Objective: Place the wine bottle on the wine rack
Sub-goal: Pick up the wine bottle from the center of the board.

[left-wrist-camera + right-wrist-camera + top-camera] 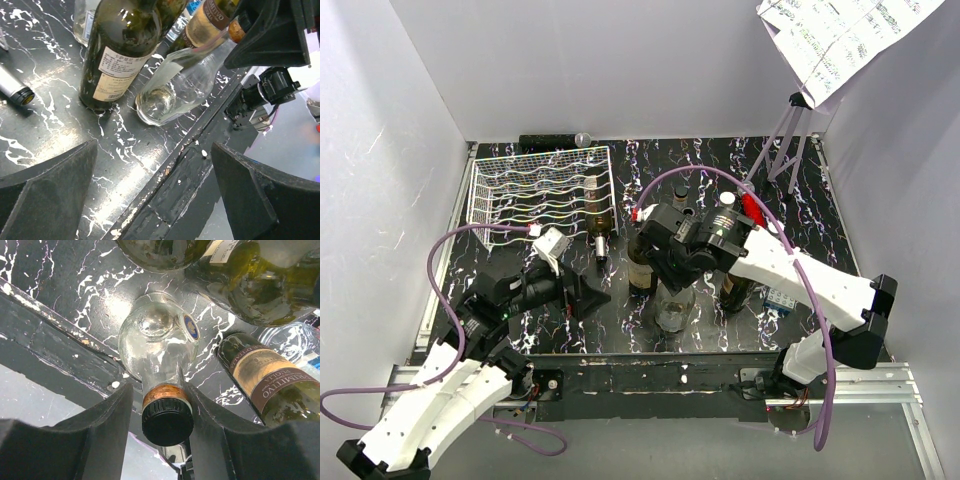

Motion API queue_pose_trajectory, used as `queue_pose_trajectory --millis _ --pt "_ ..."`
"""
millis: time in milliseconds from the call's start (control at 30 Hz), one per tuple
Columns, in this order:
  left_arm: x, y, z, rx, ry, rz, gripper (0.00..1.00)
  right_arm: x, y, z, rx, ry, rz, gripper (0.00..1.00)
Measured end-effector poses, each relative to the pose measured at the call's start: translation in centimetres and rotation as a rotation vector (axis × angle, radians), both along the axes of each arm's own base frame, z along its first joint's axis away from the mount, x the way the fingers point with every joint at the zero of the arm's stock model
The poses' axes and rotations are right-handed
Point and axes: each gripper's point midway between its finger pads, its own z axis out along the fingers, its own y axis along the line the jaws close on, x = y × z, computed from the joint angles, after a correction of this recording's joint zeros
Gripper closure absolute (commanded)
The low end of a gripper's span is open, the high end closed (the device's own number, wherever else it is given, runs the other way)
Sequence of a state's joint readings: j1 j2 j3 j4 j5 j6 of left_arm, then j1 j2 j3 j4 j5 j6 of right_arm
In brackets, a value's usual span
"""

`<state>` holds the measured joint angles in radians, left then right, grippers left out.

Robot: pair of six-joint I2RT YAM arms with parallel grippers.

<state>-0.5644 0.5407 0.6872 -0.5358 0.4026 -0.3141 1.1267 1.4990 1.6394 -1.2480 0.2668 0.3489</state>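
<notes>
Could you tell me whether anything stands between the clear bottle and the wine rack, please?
Yes: a dark bottle stands beside the clear bottle on the rack side, and the open left gripper lies near that path. A brown bottle already fills the rack's right cradle.

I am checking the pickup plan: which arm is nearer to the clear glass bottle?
Right. On the right arm, the jaws flank the neck of the clear glass bottle; on the left arm, the open jaws stand apart, to its left.

Wine rack [542, 185] rear left, bottle [599, 212] lying in it (along its right side), upright bottles [642, 262] clustered at centre
</notes>
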Motion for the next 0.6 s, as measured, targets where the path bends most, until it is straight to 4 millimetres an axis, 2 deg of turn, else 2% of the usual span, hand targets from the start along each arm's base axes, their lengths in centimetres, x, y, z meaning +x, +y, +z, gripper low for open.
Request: queue_pose_trajectory --millis 133,233,333,400,600 --pt "-0.3 -0.6 -0.2 -0.011 0.004 -0.042 0.02 0.0 -0.1 -0.2 -0.004 0.002 -0.011 0.51" --pt "-0.5 -1.0 -0.6 -0.018 0.006 -0.074 0.02 0.1 -0.4 -0.5 -0.020 -0.003 -0.021 0.61" --pt "-0.6 -1.5 -0.9 -0.023 0.011 -0.105 0.02 0.1 -0.2 -0.5 -0.010 -0.001 -0.023 0.78" --pt "-0.5 -1.8 -1.1 -0.026 0.010 -0.121 0.02 0.1 -0.1 -0.5 -0.007 -0.004 -0.024 0.98" --pt "-0.3 -2.8 -1.4 -0.035 0.003 -0.178 0.02 0.1 -0.2 -0.4 -0.006 -0.004 -0.017 0.99"
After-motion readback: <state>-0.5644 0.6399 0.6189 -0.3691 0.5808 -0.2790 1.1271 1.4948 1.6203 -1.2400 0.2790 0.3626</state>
